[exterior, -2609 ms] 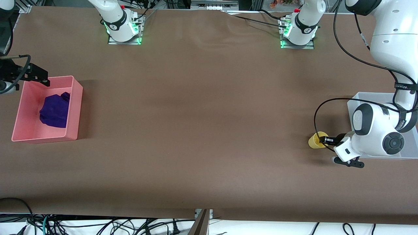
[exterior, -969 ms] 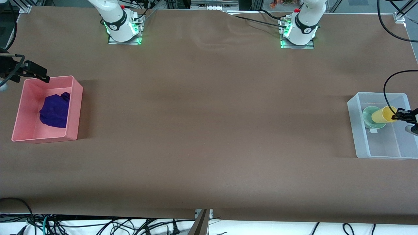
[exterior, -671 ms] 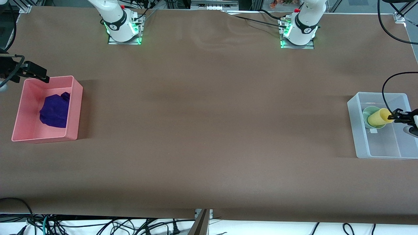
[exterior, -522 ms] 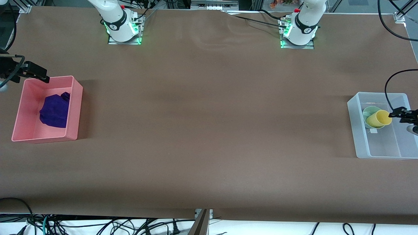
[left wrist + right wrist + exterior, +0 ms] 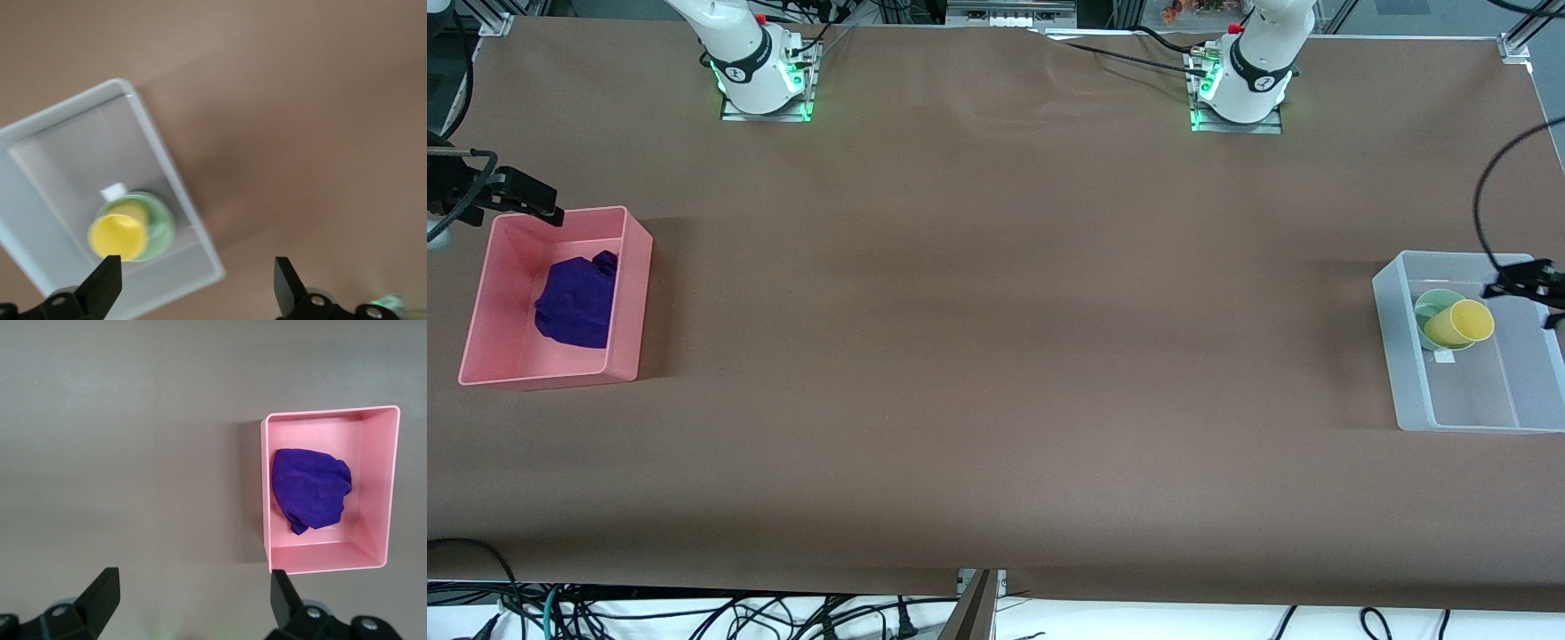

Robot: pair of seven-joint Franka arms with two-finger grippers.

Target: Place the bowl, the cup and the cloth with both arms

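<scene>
The yellow cup (image 5: 1459, 324) lies tilted in the pale green bowl (image 5: 1430, 308), inside the clear bin (image 5: 1458, 418) at the left arm's end of the table. Both show in the left wrist view, the cup (image 5: 119, 237) in the bowl (image 5: 159, 227). My left gripper (image 5: 1522, 279) is open and empty, up over the bin's rim. The purple cloth (image 5: 576, 300) lies in the pink bin (image 5: 630, 302) at the right arm's end, and shows in the right wrist view (image 5: 311, 488). My right gripper (image 5: 516, 197) is open and empty, up in the air at the pink bin's corner.
The brown table (image 5: 996, 338) lies bare between the two bins. The arm bases (image 5: 765, 80) (image 5: 1240, 84) stand along the edge farthest from the front camera. Cables hang below the nearest edge.
My left gripper carried the cup from the table over the clear bin, let it go into the bowl and rose, open. The right gripper barely moved.
</scene>
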